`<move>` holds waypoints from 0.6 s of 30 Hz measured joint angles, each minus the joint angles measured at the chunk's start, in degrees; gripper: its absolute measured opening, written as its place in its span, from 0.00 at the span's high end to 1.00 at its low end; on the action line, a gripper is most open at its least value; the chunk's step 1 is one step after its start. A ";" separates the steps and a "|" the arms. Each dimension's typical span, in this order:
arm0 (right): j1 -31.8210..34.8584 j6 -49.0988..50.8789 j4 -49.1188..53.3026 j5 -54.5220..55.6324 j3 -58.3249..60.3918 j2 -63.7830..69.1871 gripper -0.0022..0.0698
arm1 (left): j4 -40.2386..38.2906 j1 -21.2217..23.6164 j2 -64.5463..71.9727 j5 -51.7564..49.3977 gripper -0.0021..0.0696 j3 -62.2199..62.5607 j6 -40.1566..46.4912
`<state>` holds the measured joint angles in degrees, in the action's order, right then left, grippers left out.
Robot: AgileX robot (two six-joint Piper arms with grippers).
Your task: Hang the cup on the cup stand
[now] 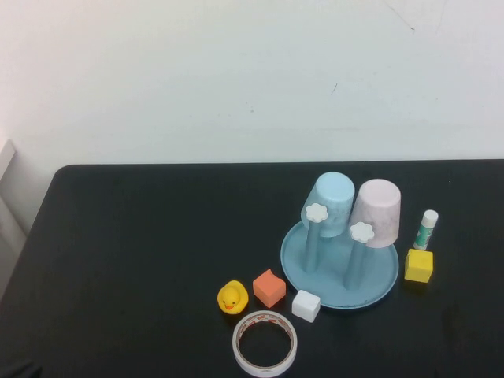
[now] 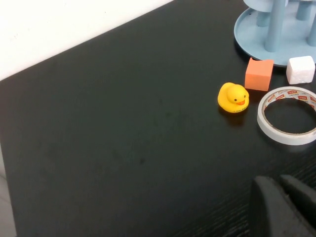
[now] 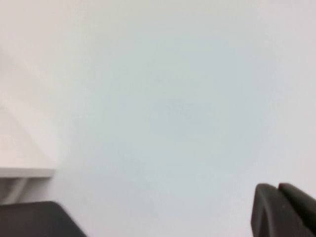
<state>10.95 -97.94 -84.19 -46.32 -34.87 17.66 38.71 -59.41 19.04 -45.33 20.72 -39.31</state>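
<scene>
Cups sit on the stand [image 1: 370, 295] already: the pink cup [image 1: 378, 211] is upside down over a far peg on the right, tilted, just beside the blue cup [image 1: 331, 203] on the next peg. Hanging looks done, so the sound move now is to keep both arms clear and not nudge the light plastic rack. Both cups are smooth, tapered and handleless; the round dish base carries slim blue pegs with white flower caps [image 1: 361, 231]. Near it lie a rubber duck [image 1: 232, 298], an orange block [image 1: 269, 287], a white cube [image 1: 305, 305], a tape ring [image 1: 264, 343], a yellow cube [image 1: 419, 265] and a glue stick [image 1: 426, 230] on the matte black table [image 1: 142, 252]. The left gripper [image 2: 282, 207] hangs over the near left table, fingers pressed together. The right gripper [image 3: 284, 210] faces a blank wall, also closed and empty.
</scene>
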 joint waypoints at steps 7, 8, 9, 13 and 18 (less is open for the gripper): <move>0.00 5.97 6.89 1.56 4.73 -11.77 0.97 | 0.00 0.00 0.00 0.00 0.97 0.00 -0.12; 0.00 6.53 7.60 0.05 5.18 -12.83 0.97 | 0.00 0.00 0.00 0.00 0.97 0.00 -0.12; 0.00 7.30 8.16 -2.02 5.68 -13.81 0.97 | 0.00 0.00 0.00 0.00 0.97 0.00 -0.12; 0.00 10.66 12.89 -4.98 7.50 -16.35 0.97 | 0.00 0.00 0.00 0.00 0.97 0.00 -0.12; 0.00 7.97 17.91 5.95 8.72 -17.99 0.97 | 0.00 0.00 0.00 0.05 0.97 0.00 -0.12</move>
<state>10.95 -89.97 -66.28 -40.37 -26.15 -0.33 38.71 -59.41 19.04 -45.28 20.72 -39.43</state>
